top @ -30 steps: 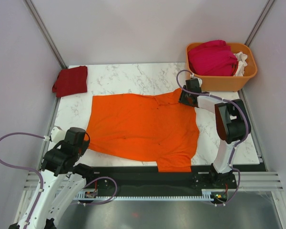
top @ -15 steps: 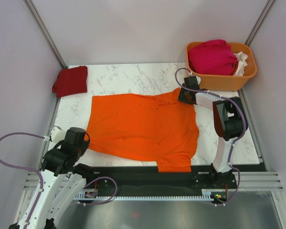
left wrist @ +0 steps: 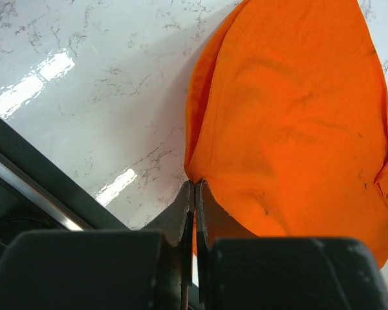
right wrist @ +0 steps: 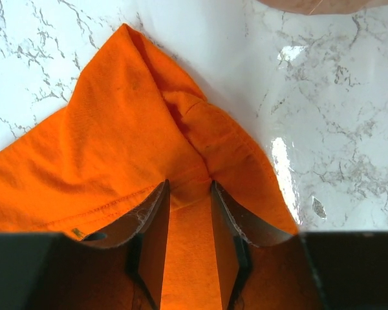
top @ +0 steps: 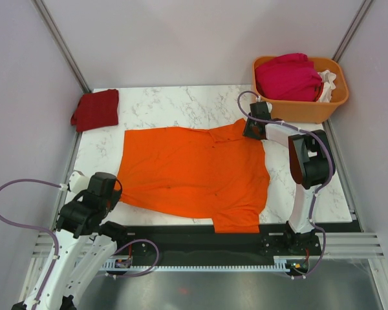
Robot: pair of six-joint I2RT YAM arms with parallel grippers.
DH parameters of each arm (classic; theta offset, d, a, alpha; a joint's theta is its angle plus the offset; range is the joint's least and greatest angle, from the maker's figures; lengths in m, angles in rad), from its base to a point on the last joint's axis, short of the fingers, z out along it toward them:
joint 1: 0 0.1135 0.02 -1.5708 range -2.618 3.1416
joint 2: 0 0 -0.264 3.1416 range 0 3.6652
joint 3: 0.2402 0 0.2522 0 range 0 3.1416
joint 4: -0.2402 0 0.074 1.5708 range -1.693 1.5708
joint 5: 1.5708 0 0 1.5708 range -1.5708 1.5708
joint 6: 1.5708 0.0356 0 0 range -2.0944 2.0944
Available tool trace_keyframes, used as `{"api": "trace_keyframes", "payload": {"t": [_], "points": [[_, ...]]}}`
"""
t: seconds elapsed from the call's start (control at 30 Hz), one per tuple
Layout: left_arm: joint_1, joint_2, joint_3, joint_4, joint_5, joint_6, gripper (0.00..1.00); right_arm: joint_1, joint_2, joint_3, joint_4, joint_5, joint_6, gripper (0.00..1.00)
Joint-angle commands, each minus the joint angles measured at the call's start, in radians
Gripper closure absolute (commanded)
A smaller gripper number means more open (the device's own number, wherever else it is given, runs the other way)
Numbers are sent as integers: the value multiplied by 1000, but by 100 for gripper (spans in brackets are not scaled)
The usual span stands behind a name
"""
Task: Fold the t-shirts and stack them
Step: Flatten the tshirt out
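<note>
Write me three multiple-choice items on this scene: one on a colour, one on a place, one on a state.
1. The biggest cloth in the basket is: A magenta; B blue; C green.
2. The dark red t-shirt lies: A in the basket; B at the table's far left corner; C at its near right corner.
3. The left claw is: A wide open; B shut on the orange t-shirt's edge; C shut on the basket's rim.

Answers:
1 A: in the top view the magenta t-shirt fills most of the basket.
2 B: it sits folded there, apart from the orange t-shirt.
3 B: the left wrist view shows its jaws closed on a sliver of orange cloth.
</note>
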Motion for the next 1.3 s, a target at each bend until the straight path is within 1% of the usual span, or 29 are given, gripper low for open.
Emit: {"api": "trace_keyframes", "payload": {"t": [0.0,0.1,0.2,0.4,0.53,0.6,0.63,0.7,0.73,0.83,0.87,0.93,1.07,1.17,1.27], "points": [[-4,10,23,11,-44,-14,98,-20,17,78,83,-9,-1,60],[-5,12,21,12,-44,-14,98,-20,19,104,76,-9,0,58],[-7,10,20,11,-46,-16,98,-20,22,135,65,-9,0,51],[-13,8,18,12,-46,-16,98,-18,52,225,23,-1,-12,50],[-15,7,18,12,-49,-17,98,-20,62,238,17,-23,0,50],[-16,8,17,12,-49,-17,98,-17,65,232,23,-30,5,52],[-18,10,17,12,-50,-17,98,-12,63,229,25,-32,5,53],[-18,10,17,12,-49,-17,98,-9,63,221,34,-32,5,60],[-19,10,15,14,-50,-19,98,-6,63,220,36,-34,6,67],[-19,13,15,14,-52,-19,98,-6,68,216,36,-40,6,79],[-21,13,15,14,-50,-19,98,-6,68,215,36,-38,3,87],[-22,13,15,12,-50,-19,98,-4,68,212,36,-41,3,99],[-25,12,15,14,-49,-19,98,-6,60,215,37,-47,5,100],[-27,16,15,12,-49,-19,98,-6,72,276,34,-90,29,100],[-28,15,17,15,-50,-17,98,-6,124,402,34,-141,81,100]]}}
